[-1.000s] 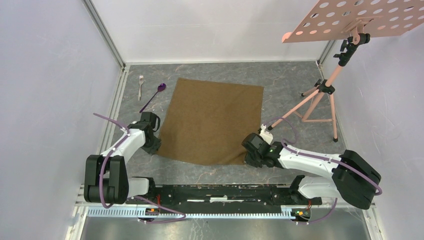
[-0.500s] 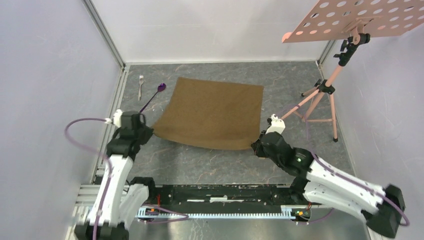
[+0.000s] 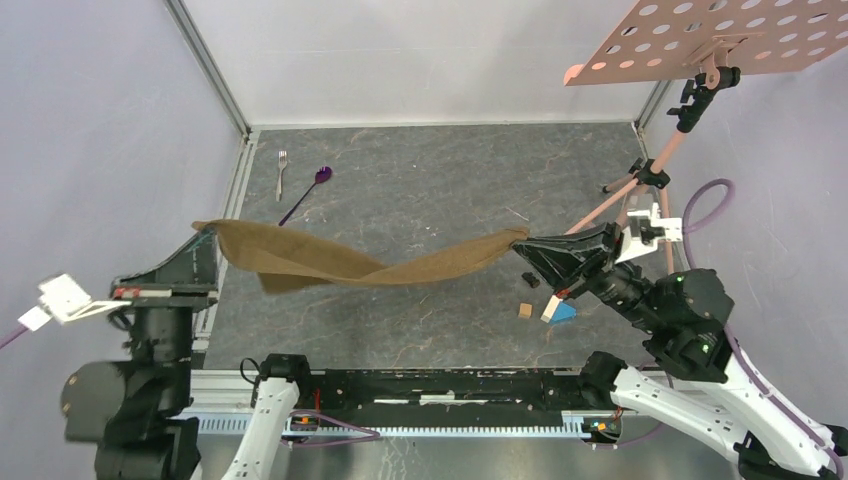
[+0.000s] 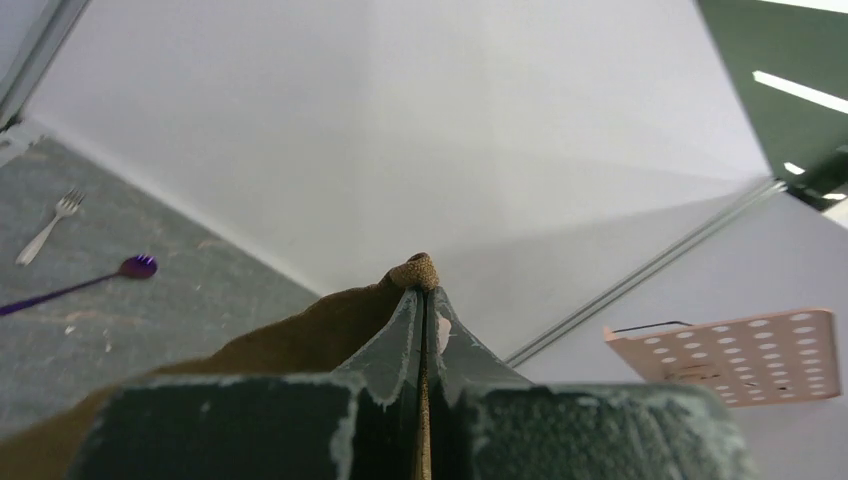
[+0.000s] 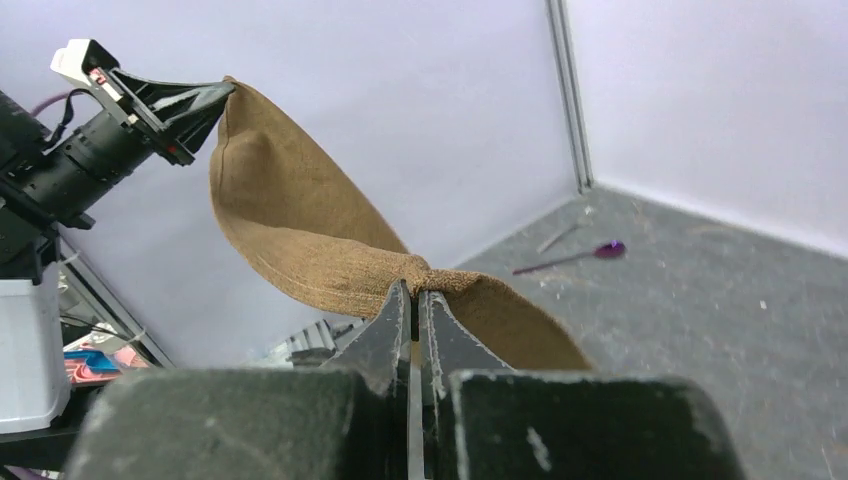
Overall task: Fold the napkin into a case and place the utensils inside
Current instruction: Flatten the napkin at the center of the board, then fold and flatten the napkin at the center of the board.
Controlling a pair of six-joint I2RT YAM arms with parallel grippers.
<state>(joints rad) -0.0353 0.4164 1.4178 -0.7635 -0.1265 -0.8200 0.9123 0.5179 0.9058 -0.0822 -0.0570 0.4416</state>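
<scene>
The brown napkin (image 3: 340,262) hangs in the air above the table, twisted and sagging between my two grippers. My left gripper (image 3: 203,230) is shut on its left corner, and cloth (image 4: 300,335) bulges out past the tips (image 4: 422,290). On the other side, my right gripper (image 3: 522,242) is shut on the right corner (image 5: 412,292), with the napkin (image 5: 300,230) stretching away toward the left arm. A silver fork (image 3: 282,160) and a purple spoon (image 3: 320,176) lie on the table at the far left, apart from the cloth. The same spoon (image 5: 608,248) shows on the floor in the right wrist view.
A pink tripod stand (image 3: 640,190) carries a perforated pink plate (image 3: 720,35) at the far right. Small wooden and blue blocks (image 3: 552,310) lie on the table under my right gripper. White walls enclose the table on three sides.
The napkin lay flat a second ago. Both arms have lifted it off the table by its near corners, the left gripper closing on its corner, and the small blocks have come into view.
</scene>
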